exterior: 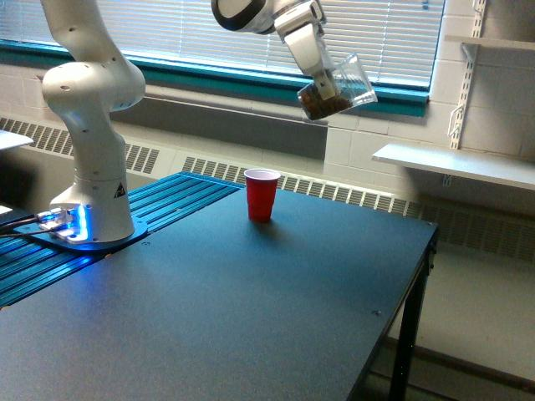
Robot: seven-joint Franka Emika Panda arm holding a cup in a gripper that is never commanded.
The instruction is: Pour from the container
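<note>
High in the exterior view, my gripper (324, 83) is shut on the container (338, 88), a small clear plastic cup with a flared rim. It is tilted with its mouth up and to the exterior view's right, and dark brown bits lie in its lower end. A red plastic cup (262, 194) stands upright and open on the dark table (251, 317), well below the container and a little to the exterior view's left of it. Nothing is spilling from the container.
The arm's white base (90, 167) stands at the exterior view's left on a blue slatted surface (159, 209). A window with blinds and a teal sill (209, 79) runs behind. A white shelf (456, 163) juts out at the exterior view's right, past the table edge (418, 276).
</note>
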